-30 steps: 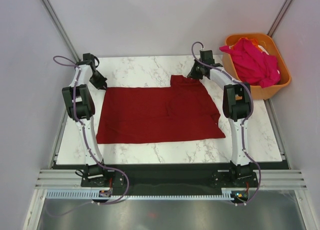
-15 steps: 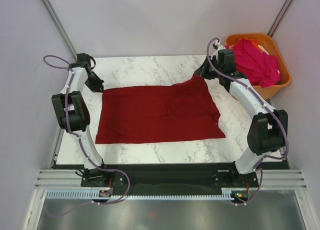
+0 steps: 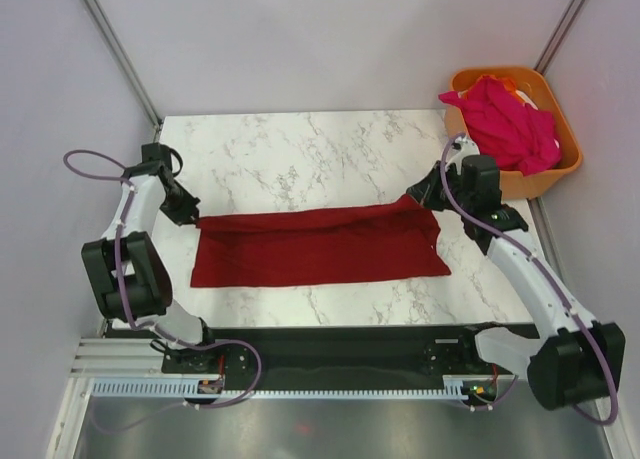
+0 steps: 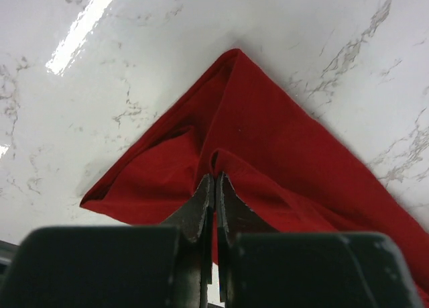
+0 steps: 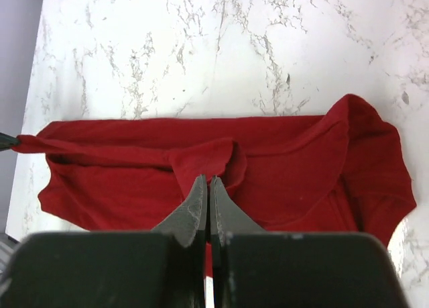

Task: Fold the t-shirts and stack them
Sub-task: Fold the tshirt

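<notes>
The crimson red t-shirt (image 3: 320, 247) lies across the marble table, its far edge lifted and drawn toward the near edge, so it shows as a narrow band. My left gripper (image 3: 193, 219) is shut on the shirt's far left corner (image 4: 216, 162). My right gripper (image 3: 412, 199) is shut on the shirt's far right corner (image 5: 208, 162). The cloth sags in a fold between the two grips (image 5: 288, 154). A magenta pink t-shirt (image 3: 505, 124) lies heaped in the orange tub (image 3: 560, 164) at the back right.
The marble table (image 3: 300, 149) is bare behind the red shirt. The orange tub stands on the table's right rear corner, close to my right arm. Grey walls close in on both sides. A black rail (image 3: 330, 344) runs along the near edge.
Both grippers have pulled the shirt's far edge toward the near side, folding the cloth over itself. The visible red area has shrunk from a broad rectangle to a narrow band.
</notes>
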Tool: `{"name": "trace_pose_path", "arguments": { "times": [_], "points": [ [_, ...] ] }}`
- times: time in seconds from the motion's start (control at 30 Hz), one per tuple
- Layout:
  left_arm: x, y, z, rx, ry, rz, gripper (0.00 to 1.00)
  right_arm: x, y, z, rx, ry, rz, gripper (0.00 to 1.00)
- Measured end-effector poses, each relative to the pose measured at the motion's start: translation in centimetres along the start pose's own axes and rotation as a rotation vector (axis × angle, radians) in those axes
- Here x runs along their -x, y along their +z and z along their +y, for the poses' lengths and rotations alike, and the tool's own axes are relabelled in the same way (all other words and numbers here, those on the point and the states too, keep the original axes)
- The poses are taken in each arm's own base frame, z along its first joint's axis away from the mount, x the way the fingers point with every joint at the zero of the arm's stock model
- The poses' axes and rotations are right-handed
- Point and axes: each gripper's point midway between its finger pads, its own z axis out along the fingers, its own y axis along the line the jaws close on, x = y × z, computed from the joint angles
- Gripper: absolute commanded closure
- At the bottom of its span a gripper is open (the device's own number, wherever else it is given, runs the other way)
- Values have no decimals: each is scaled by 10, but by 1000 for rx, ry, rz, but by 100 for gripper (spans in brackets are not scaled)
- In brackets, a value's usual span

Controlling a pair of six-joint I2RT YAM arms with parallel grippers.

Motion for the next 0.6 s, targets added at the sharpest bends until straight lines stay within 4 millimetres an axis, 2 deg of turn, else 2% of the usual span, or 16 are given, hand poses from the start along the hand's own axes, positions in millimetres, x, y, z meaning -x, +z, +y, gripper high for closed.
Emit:
{"name": "trace_pose_path", "arguments": {
  "times": [0.13,0.27,0.33,0.37,0.4,0.47,0.53,0.6],
  "points": [
    [-19,-8,14,2,-2,-1,98,-14,-25,-1,2,5,-36,100],
    [-37,-3,28,30,-9,24,98,-48,-32,-18,-38,41,-1,98],
    [-48,4,38,65,-13,48,65,-72,-31,-32,-74,79,42,58],
    [-53,7,43,78,-16,62,52,-86,-30,-39,-91,99,65,41],
    [-58,10,48,91,-25,77,24,-101,-31,-46,-111,118,94,27],
    [-64,14,56,106,-53,101,8,-125,-34,-57,-146,144,140,17],
    [-67,16,64,117,-80,117,4,-140,-38,-63,-173,159,168,16],
    [-65,15,67,111,-99,114,3,-142,-41,-64,-186,165,164,13]
  ]
}}
